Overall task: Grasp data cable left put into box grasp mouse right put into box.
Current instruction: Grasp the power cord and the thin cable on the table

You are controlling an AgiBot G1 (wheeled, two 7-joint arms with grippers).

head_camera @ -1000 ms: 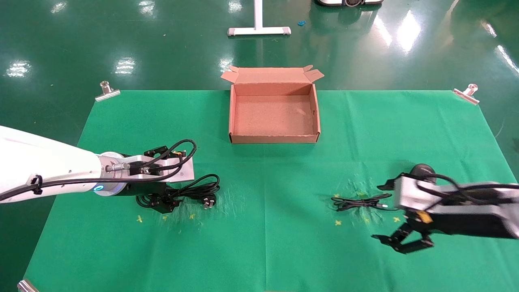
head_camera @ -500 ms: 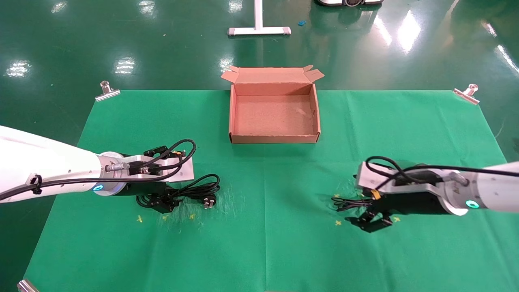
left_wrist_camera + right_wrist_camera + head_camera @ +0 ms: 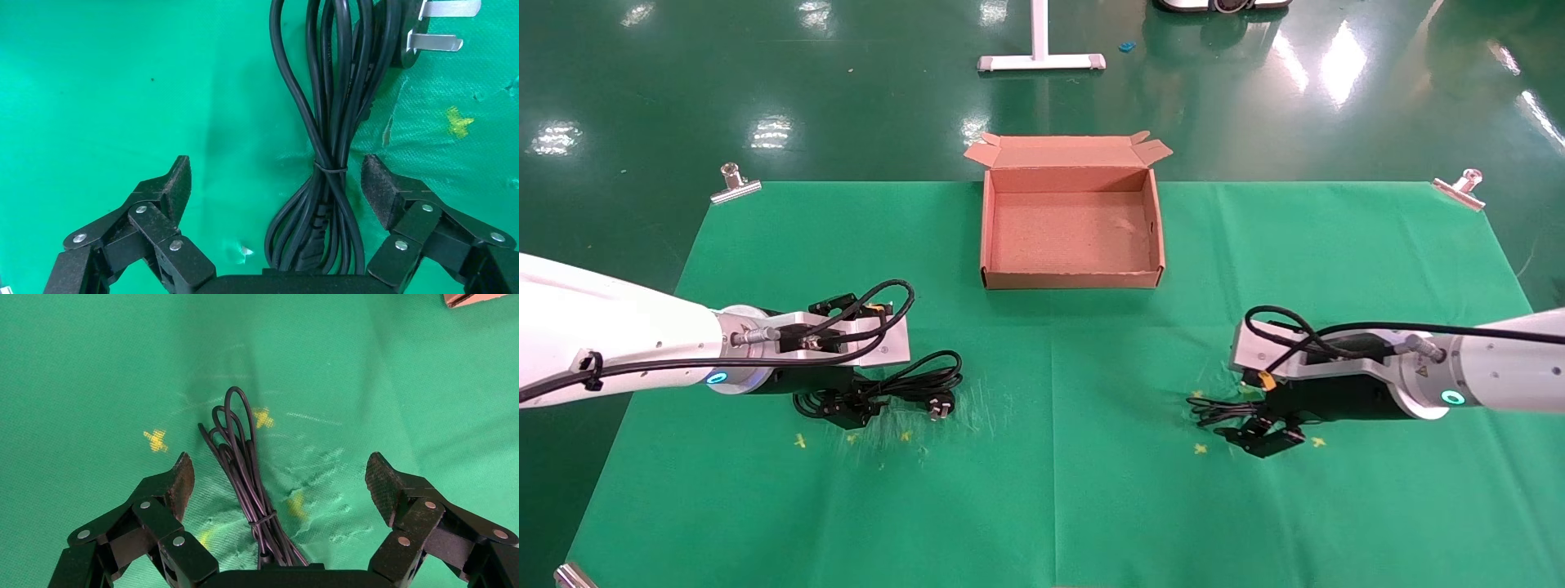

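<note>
Left wrist view: the data cable (image 3: pixel 327 153) is straddled by the spread left tool (image 3: pixel 275 184) (right tool (image 3: pixel 278 478) likewise spread over the mouse's thin cord (image 3: pixel 242 459)).

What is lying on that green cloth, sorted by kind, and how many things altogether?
Cord bundles: 2, the data cable under the open left gripper and the mouse cord under the open right gripper.
Box: 1.
Clips: 3.
Total: 6. The mouse body is hidden by the right arm.
</note>
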